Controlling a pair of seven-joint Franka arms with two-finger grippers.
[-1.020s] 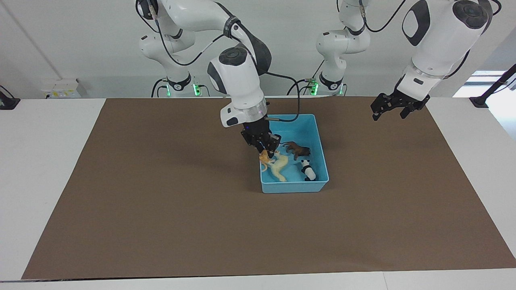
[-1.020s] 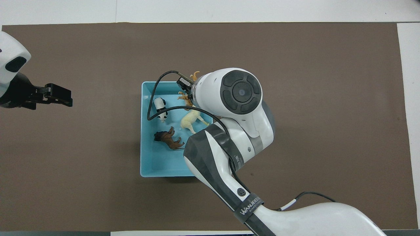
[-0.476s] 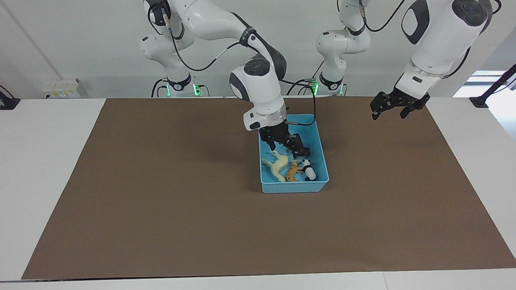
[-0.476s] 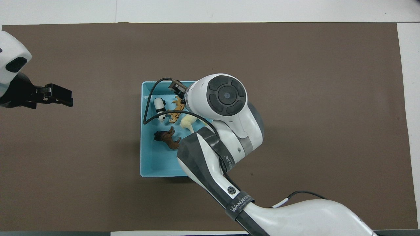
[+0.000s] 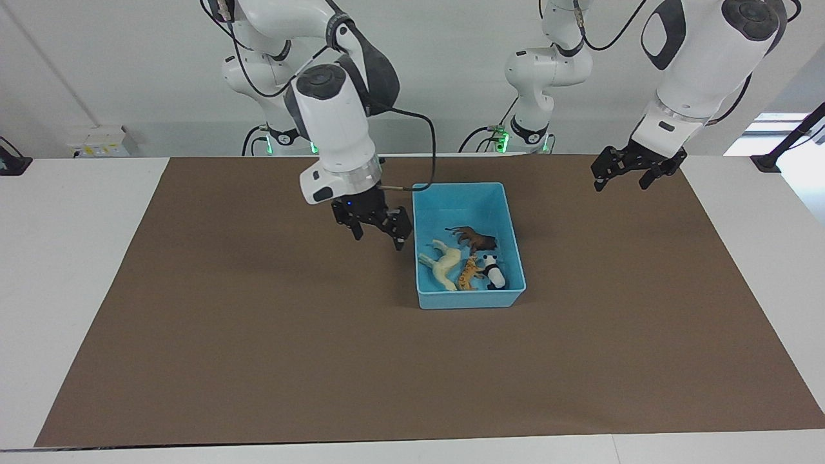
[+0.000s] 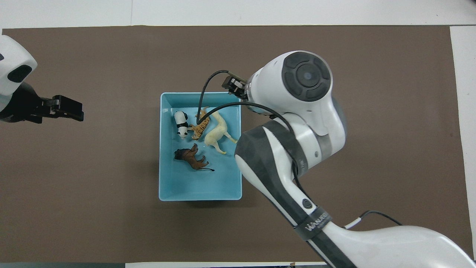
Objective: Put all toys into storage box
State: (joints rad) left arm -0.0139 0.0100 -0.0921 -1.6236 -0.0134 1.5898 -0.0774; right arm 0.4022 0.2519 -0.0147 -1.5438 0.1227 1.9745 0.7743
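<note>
All four toys are in the storage box (image 5: 512, 225) now, and by the look of it the job is as good as done. The cream horse (image 5: 443, 266) lies on its side with the striped tiger (image 5: 469, 274) beside it and the panda (image 5: 494, 270) touching the tiger. The dark brown animal (image 5: 475, 240) sits a little nearer the robots.

The right gripper (image 5: 377, 231) hangs empty over the brown mat (image 5: 258, 322) just beside the box wall, its fingers spread wide. The left gripper (image 5: 624, 177) waits in the air over the mat toward its own end of the worktop, fingers apart, holding nothing.

No toy is left on the mat, so the next move should only need the right arm to pull clear.

The box is smooth light blue plastic, rectangular, with sloping walls and a rim. The toys are small moulded figures with thin legs, and the mat looks matte and flat.
</note>
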